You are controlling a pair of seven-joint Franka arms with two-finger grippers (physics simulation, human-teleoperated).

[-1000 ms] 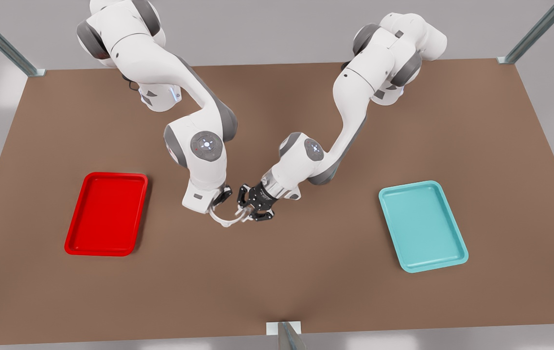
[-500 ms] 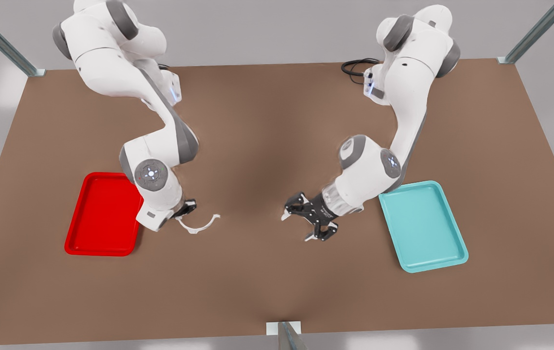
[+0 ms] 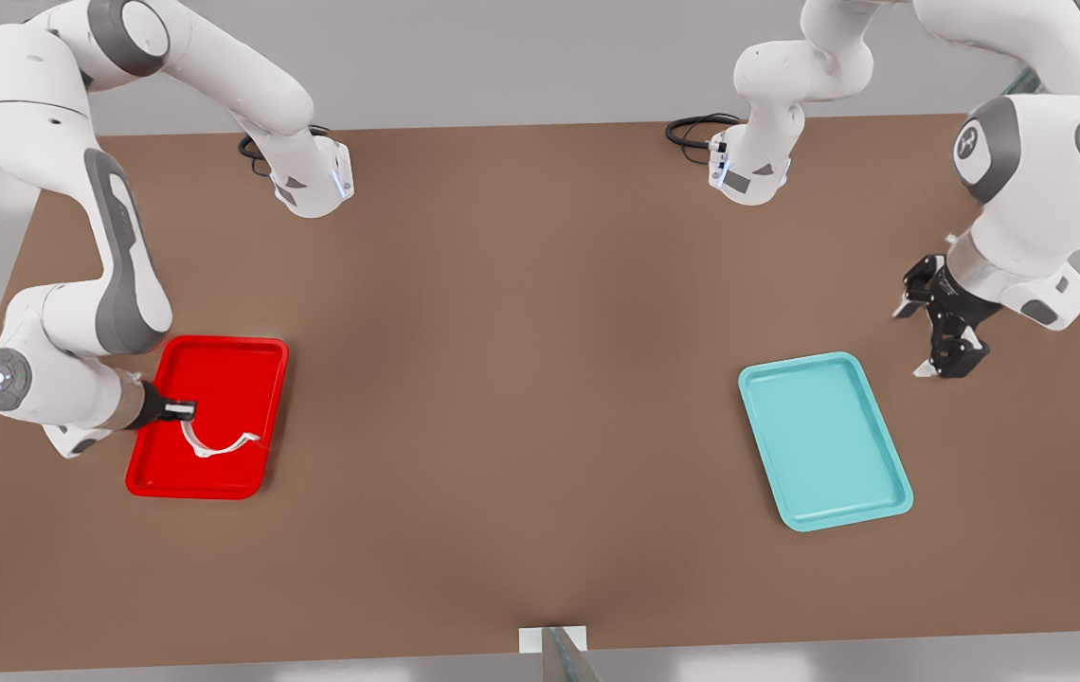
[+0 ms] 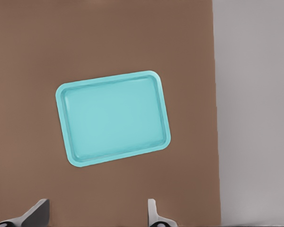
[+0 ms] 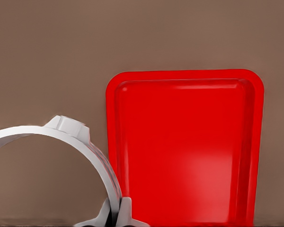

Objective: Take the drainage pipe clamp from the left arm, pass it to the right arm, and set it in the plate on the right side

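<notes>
Now the right gripper (image 3: 182, 411), at the front view's left, pinches one end of the drainage pipe clamp (image 3: 218, 442) over the red plate (image 3: 208, 355); its fingertips (image 5: 125, 213) press together on the white ring (image 5: 71, 137). Meanwhile the left gripper (image 3: 936, 322) waits at the front view's right beside the teal tray (image 3: 824, 440), above the brown table (image 3: 521, 332), its jaws spread and holding nothing.

A brown table (image 3: 521, 398) carries the plate (image 3: 161, 478) and a teal tray (image 3: 891, 500), well apart.
</notes>
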